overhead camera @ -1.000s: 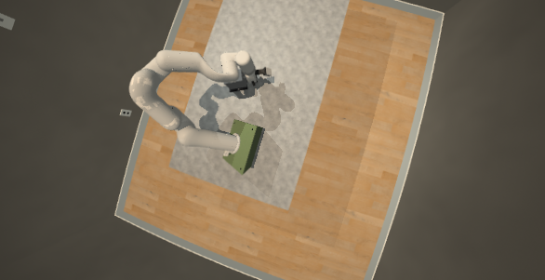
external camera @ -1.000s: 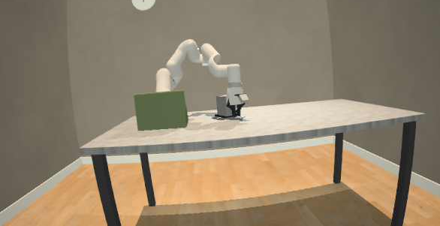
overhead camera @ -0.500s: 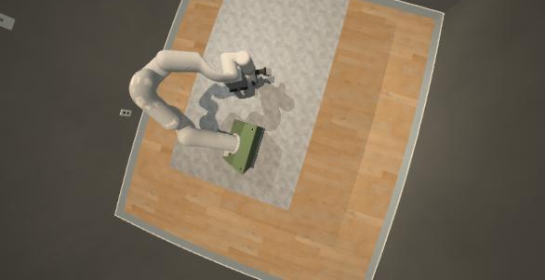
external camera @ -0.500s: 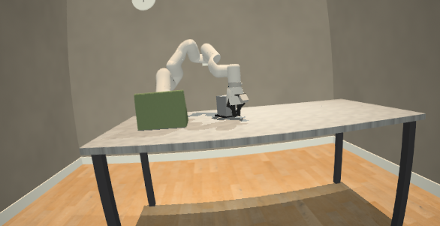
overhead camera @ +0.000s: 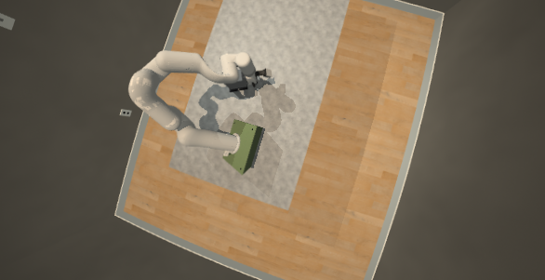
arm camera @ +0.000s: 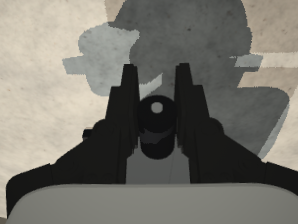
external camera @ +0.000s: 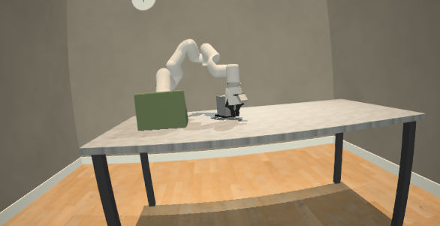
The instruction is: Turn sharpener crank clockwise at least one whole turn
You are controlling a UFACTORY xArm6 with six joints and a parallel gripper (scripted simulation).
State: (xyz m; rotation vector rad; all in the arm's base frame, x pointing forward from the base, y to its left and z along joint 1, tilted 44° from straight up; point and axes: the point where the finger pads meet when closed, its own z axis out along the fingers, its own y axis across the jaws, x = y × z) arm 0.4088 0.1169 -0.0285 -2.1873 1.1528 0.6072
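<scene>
The grey pencil sharpener (external camera: 224,106) stands on the table behind the arm's hand. Its dark crank knob (arm camera: 156,123) sits between my two black fingers in the wrist view, seen end on. My gripper (arm camera: 156,82) is shut on the knob, pointing straight down. In the side view the gripper (external camera: 234,110) is low beside the sharpener, close to the table top. From above, the gripper (overhead camera: 251,83) covers most of the sharpener, and a small dark part sticks out to its right.
A green box (external camera: 161,109) holds the arm's base at the table's left end; it also shows from above (overhead camera: 244,145). The arm loops out past the table's left edge (overhead camera: 146,91). Grey shadows of the arm lie on the table under the hand.
</scene>
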